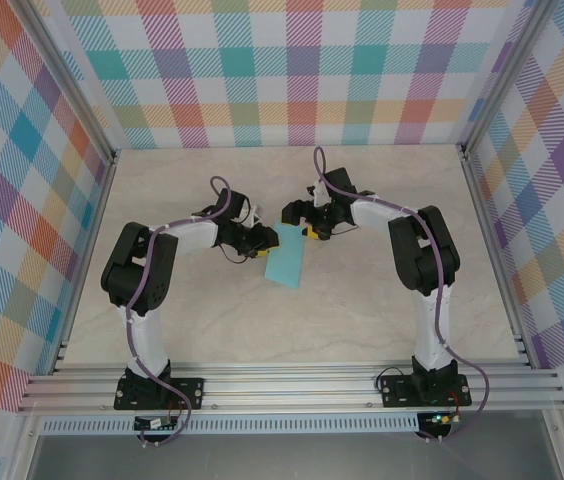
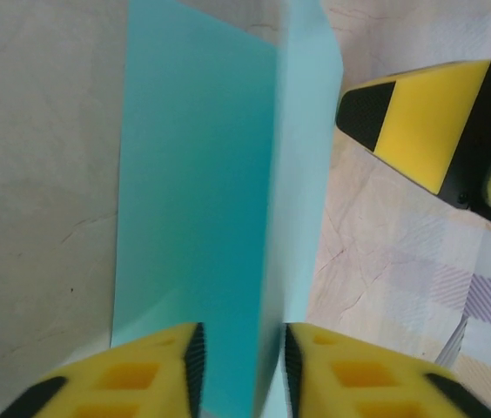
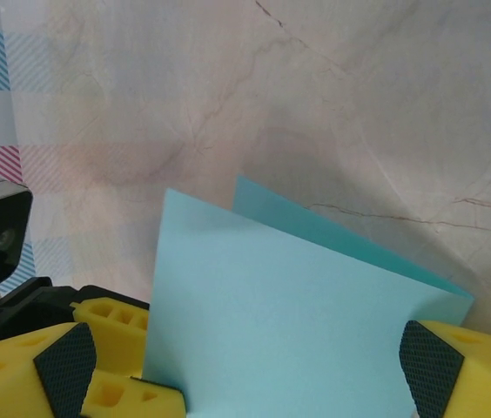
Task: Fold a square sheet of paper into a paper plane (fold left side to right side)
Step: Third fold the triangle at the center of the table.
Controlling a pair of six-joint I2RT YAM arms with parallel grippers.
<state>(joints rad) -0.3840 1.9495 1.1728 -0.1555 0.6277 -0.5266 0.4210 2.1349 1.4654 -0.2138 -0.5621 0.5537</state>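
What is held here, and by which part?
The square sheet of paper, its edge between the left gripper fingers; firm pinch cannot be told; the right gripper is open.

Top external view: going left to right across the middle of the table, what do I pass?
left arm → left claw → square sheet of paper, partly folded → right claw → right arm

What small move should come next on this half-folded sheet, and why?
Probably ease the right tool down to lay the lifted flap flat. The square sheet of paper is folded but stands open along its free edge between the fingers of the left tool, and in the right wrist view the two layers' edges do not line up.
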